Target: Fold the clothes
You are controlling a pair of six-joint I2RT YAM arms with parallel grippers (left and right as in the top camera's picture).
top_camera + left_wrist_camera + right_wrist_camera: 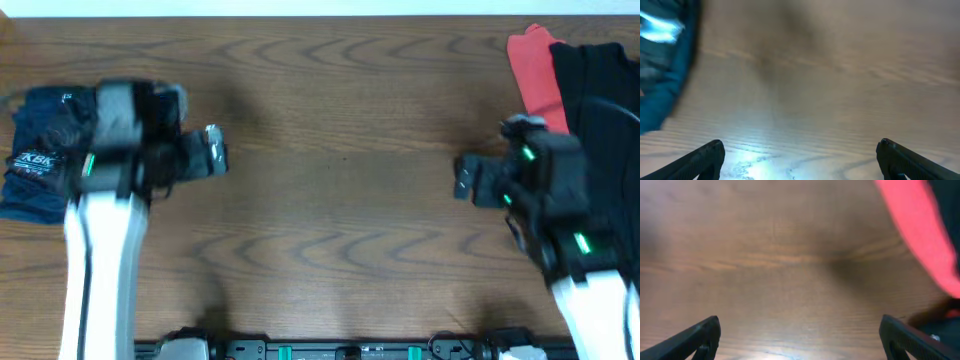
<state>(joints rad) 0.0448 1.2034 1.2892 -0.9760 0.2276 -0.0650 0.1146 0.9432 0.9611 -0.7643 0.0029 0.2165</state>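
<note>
Desk stock, folding partly done by my reckoning: one piece bundled, two waiting.
Desk (340,210); black garment (605,100), heaped at the far right edge, unfolded; navy garment (35,165), far left, partly under my left arm, seemingly folded; red garment (535,70), touching the black one, unfolded; left tool (214,150) and right tool (466,178), both spread, holding nothing.

Navy garment (35,170) left; red garment (535,75), black garment (600,100) right

Navy garment (38,135), red garment (535,75), blk garment (605,100); woodgrain tbl (340,210).
</note>
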